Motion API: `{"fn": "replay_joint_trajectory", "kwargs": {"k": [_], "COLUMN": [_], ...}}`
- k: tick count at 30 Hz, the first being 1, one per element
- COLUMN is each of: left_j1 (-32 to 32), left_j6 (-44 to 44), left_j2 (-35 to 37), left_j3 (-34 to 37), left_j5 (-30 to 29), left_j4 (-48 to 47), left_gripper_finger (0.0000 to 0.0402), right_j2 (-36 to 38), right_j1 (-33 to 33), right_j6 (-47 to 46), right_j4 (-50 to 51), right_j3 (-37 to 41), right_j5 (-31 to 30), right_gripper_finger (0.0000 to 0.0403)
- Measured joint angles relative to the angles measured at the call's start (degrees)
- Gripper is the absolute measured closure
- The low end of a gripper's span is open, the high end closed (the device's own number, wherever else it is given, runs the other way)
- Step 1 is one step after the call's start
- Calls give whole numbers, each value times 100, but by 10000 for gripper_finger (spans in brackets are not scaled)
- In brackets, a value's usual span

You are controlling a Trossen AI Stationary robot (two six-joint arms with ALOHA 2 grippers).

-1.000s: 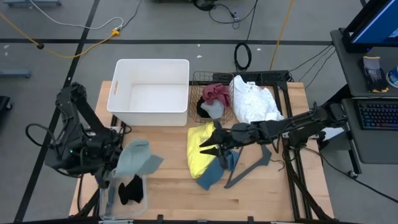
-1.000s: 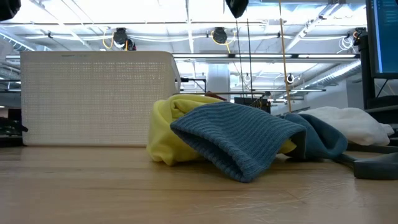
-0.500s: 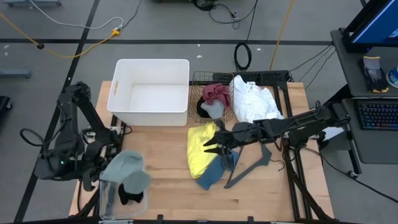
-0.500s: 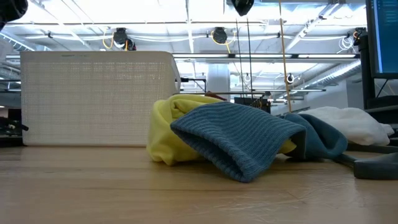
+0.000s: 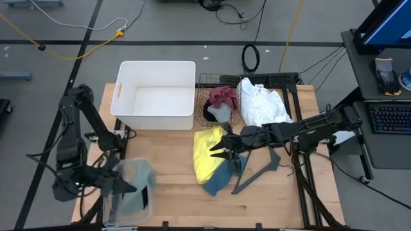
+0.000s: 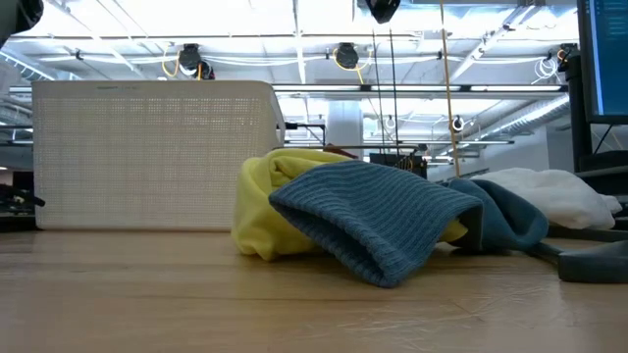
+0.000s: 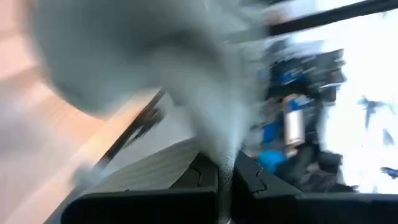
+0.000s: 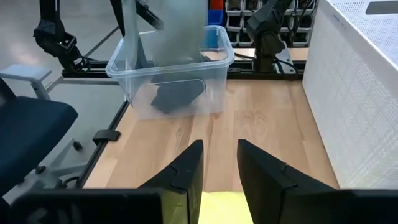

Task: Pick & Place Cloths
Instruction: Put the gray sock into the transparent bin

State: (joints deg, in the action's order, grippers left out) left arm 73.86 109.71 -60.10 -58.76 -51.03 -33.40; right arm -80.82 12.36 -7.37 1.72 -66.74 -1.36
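My left gripper (image 5: 125, 187) is at the table's near left corner, shut on a grey-green cloth (image 5: 136, 191) over a clear plastic bin (image 5: 128, 215). A black cloth (image 8: 177, 94) lies on the bin's floor. My right gripper (image 5: 215, 149) hovers open over a yellow cloth (image 5: 205, 157) that lies on the table. A blue-teal knit cloth (image 5: 221, 178) lies against the yellow one's near side. A large white cloth (image 5: 263, 102) lies on the far right of the table. Maroon (image 5: 223, 95) and grey cloths lie in a wire basket (image 5: 204, 82). My left gripper pinches the grey-green cloth between its two fingers (image 7: 205, 177), on a bunched part (image 7: 225, 146) of it. It comes at the cloth from the table's left. The cloth is lifted clear of the table and hangs down into the clear bin (image 8: 171, 68).
A white bin (image 5: 157, 96) stands at the far left, beside the wire basket. A dark grey hanger (image 5: 257, 170) lies on the table to the right of the blue-teal cloth. Bare wood shows between the clear bin and the yellow cloth.
My left gripper has swung toward the table's near left corner and down, carrying the grey-green cloth from over the bare wood to the clear bin. The cloth, spread out before, now hangs down into the bin.
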Motion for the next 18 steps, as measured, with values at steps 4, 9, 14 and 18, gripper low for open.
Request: {"fn": "replay_joint_trajectory", "kwargs": {"k": [4,9,14,18], "left_j1": [-120,-201,-304,-301], "left_j6": [877,976,1292,1922], "left_j2": [2,17,17,17], "left_j3": [0,0,0,0], "left_j5": [1086,1526,2149,2602], "left_j4": [-678,-858,-1379,-2097], "left_gripper_finger": [401,401,401,401], "right_j2": [0,0,0,0], "right_j1": [0,0,0,0], "right_j6": [-81,-90,-90,-90], "right_j4": [2,2,4,6], "right_j3": [0,0,0,0], "right_j5": [2,2,2,2], "right_gripper_finger": [314,314,314,314]}}
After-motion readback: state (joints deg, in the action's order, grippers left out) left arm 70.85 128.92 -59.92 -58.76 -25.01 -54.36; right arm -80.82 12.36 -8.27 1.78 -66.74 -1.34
